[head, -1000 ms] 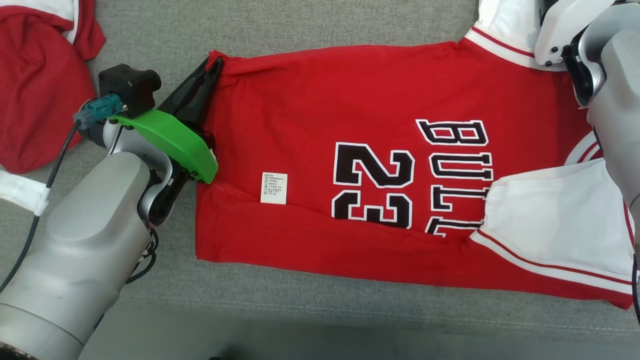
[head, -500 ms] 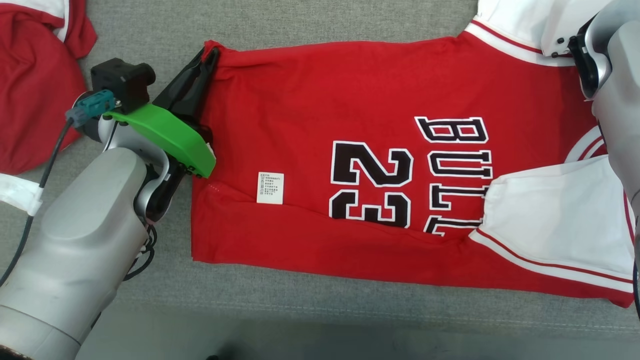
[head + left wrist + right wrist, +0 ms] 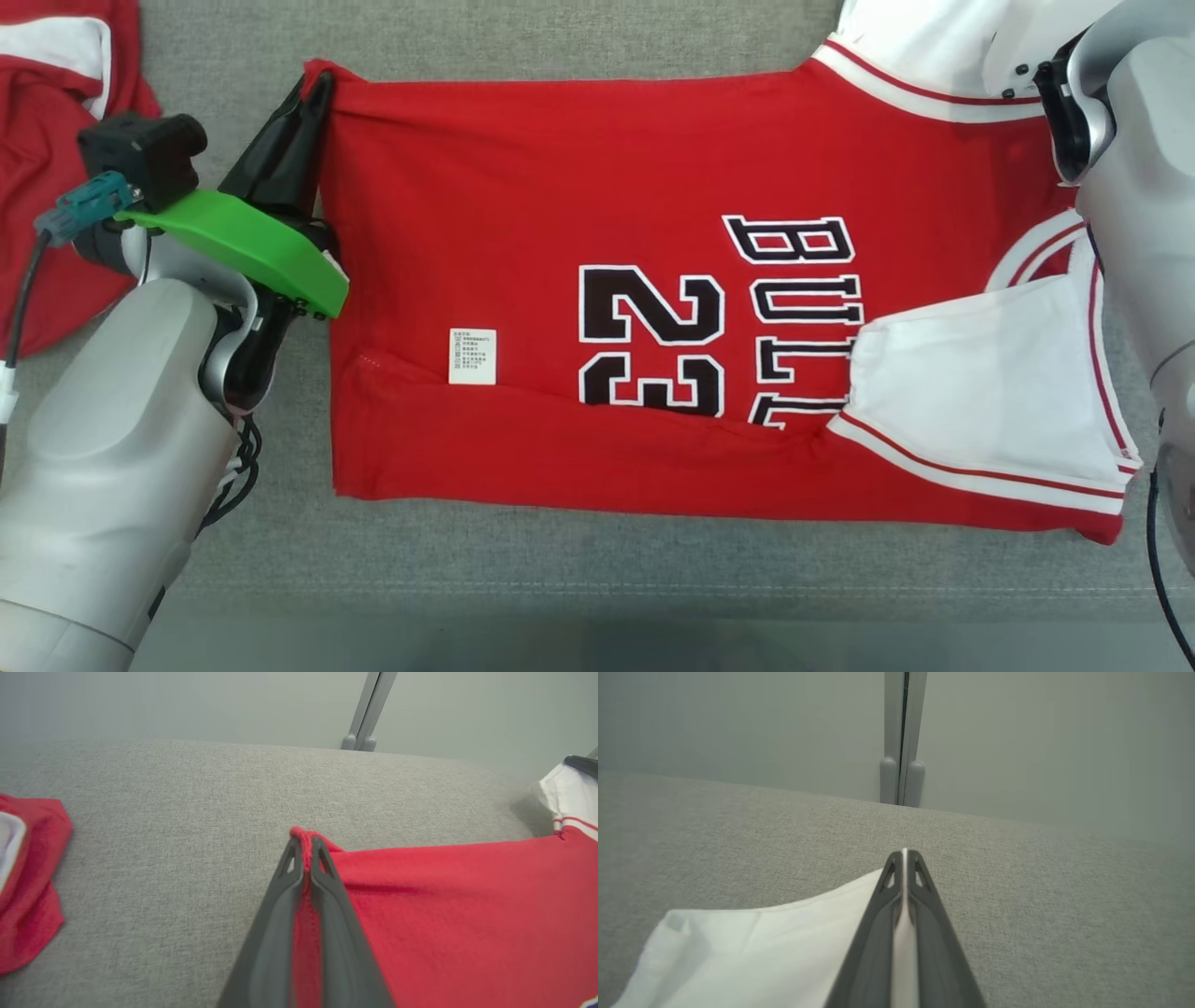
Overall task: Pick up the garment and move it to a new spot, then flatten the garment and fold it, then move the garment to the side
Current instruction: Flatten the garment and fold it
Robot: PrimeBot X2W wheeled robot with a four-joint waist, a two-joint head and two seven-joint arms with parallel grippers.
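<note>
Dark jaws of left gripper (image 3: 304, 848) pinched tight on far-left hem corner of red jersey (image 3: 523, 177); right gripper (image 3: 904, 856) jaws clamped on its white fabric, far right. Jersey lies spread btwn them, near edge folded over, on grey fabric table (image 3: 579, 579). 2nd red garment (image 3: 47, 149) at left, apart.

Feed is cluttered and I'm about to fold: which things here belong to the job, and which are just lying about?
In the job: red jersey; left pincer, shut on its hem corner; right pincer, shut on its white sleeve.
Lying about: second red garment at the far left.
</note>
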